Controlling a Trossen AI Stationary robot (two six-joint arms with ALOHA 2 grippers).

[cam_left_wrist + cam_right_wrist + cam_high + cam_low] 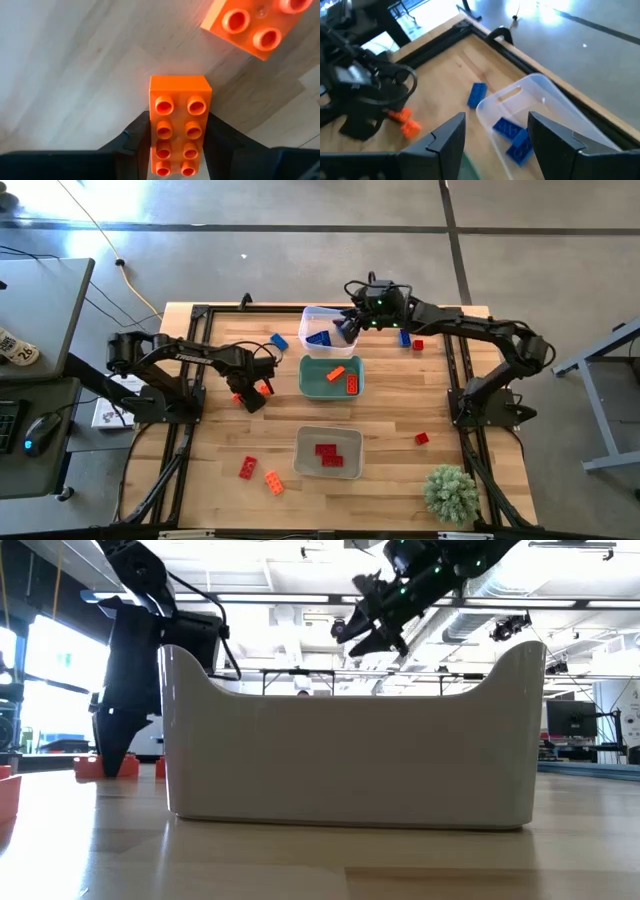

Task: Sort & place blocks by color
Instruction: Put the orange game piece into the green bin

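Note:
An orange block [180, 125] lies on the table between my left gripper's [177, 150] fingers, which press on its long sides; in the high view this gripper [250, 395] is left of the teal bin [309, 379]. A second orange block [250, 22] lies just beyond it. My right gripper [346, 330] hangs open and empty over the clear bin [312, 314], which holds blue blocks [512, 137]. The teal bin holds orange blocks [343, 377], and the grey bin [305, 452] holds red blocks [328, 455].
Loose blocks lie around: blue [279, 341] left of the clear bin, blue [405, 338] and red [417, 345] to its right, red [421, 439] right of the grey bin, red [247, 468] and orange [273, 481] at front left. A small plant [450, 492] stands at front right.

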